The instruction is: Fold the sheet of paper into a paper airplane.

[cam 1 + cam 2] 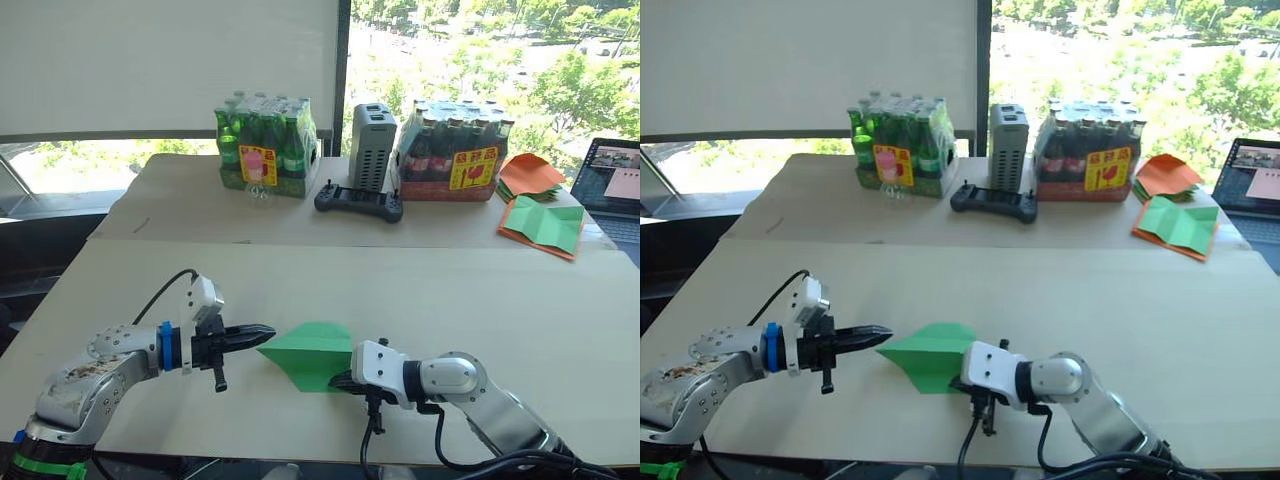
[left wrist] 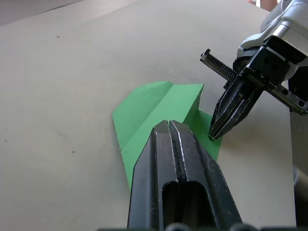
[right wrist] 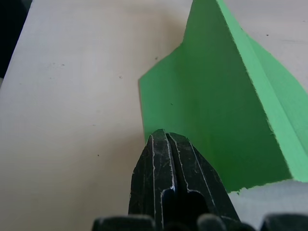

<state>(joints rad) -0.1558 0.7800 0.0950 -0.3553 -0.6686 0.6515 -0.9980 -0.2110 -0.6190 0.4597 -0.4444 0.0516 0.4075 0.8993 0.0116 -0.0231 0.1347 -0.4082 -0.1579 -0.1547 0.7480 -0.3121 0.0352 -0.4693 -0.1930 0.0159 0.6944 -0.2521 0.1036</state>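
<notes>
Flat on the table, creased green paper airplane (image 1: 310, 355) (pointed wedge); left pincer (image 1: 262, 331) and right pincer (image 2: 215, 134) both pressed together

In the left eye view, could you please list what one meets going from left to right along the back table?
Green bottle pack → black controller → grey box → dark bottle pack → orange papers → green creased sheet → laptop.

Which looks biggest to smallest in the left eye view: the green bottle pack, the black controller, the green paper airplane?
1. green bottle pack
2. paper airplane, though it sits nearer the camera, so this is unsure
3. black controller
</notes>
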